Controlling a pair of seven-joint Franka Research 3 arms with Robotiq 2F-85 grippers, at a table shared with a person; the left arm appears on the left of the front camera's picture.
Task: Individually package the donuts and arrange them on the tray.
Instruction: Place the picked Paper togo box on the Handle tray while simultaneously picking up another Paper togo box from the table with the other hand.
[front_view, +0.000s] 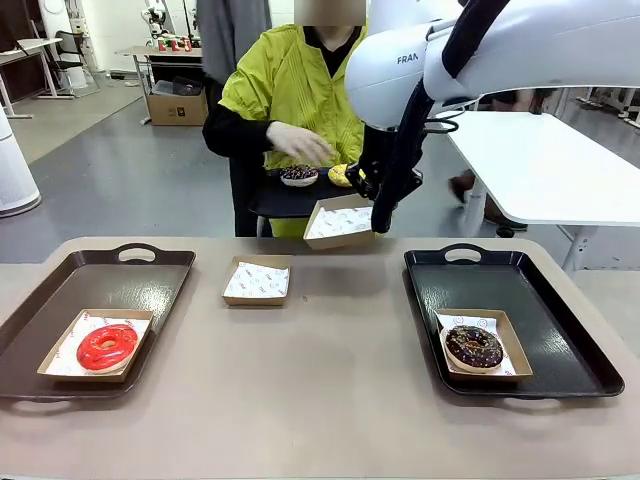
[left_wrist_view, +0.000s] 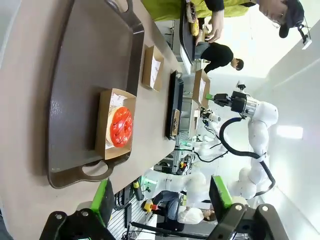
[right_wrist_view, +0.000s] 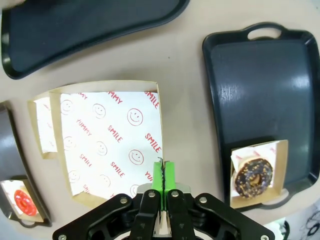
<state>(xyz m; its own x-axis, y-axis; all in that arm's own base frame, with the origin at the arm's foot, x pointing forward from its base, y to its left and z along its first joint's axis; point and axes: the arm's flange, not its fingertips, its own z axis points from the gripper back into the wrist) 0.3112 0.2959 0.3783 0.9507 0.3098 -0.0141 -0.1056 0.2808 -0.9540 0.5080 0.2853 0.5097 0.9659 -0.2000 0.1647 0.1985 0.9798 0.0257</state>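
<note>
Down at the near side of the table (front_view: 330, 400), the left gripper (left_wrist_view: 161, 197) hovers with its green fingers spread wide and nothing between them, looking across the brown tray (front_view: 60, 290) on the robot's left. On that tray sits the red donut (front_view: 106, 346), already tucked into a paper-lined cardboard box (front_view: 80, 377).

Over on the right, the black tray (front_view: 470, 285) carries the chocolate donut (front_view: 473, 346) with sprinkles, boxed as well in its own carton (front_view: 515, 355), near the tray's front left corner.

Moving up the table, between the two trays, an empty box (front_view: 257, 281) rests flat on the top with its printed paper showing.

Just past it, the right gripper (right_wrist_view: 163, 175) is clamped tight on the rim of a second empty carton (front_view: 338, 222), pads pinched together on the cardboard and paper. That carton hangs tilted in the air above the table's far edge, its open side facing this way.

Farther back, a person in a yellow-green jacket holds a dark serving tray (front_view: 280, 200). Two donuts sit on it side by side: the purple-dark one (front_view: 298, 174) and the yellow one (front_view: 341, 175). The person's hand (front_view: 298, 143) is right above the purple-dark donut, fingers stretched out toward the yellow one.
</note>
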